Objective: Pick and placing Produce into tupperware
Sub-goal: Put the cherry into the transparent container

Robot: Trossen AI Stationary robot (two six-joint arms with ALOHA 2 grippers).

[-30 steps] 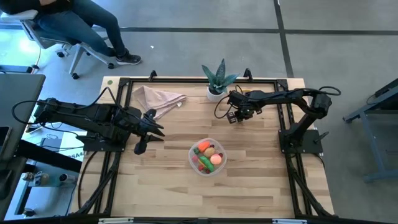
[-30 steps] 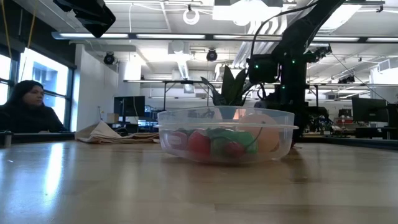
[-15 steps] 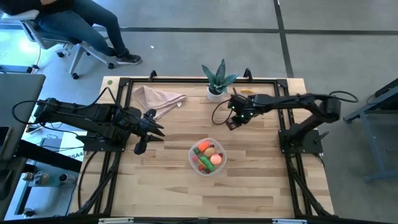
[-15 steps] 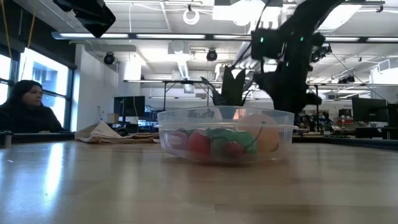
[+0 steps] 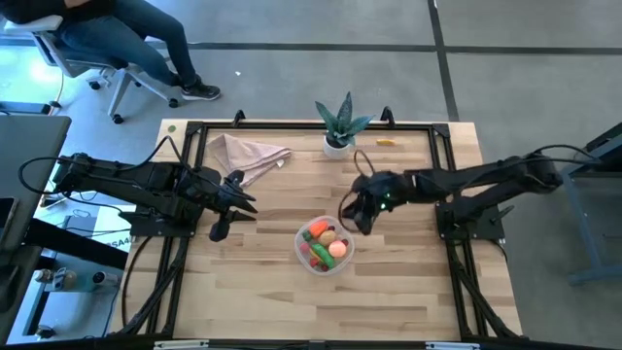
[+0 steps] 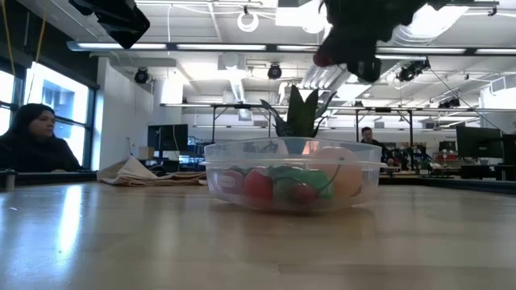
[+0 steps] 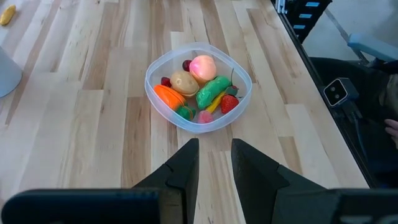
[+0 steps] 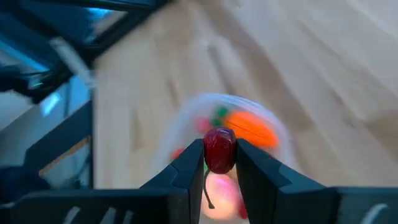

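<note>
The right gripper, clamped on a red cherry, hung at two o'clock of the tupperware, while the left gripper waited slightly parted.

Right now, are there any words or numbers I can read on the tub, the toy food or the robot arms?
None: nothing on the tub, the toy food or the arms can be read.
The tupperware, carrot and peach are plain.
The red cherry in the right gripper has no marking.
The left gripper shows no label.
The monitors behind the table are too small to read.
</note>
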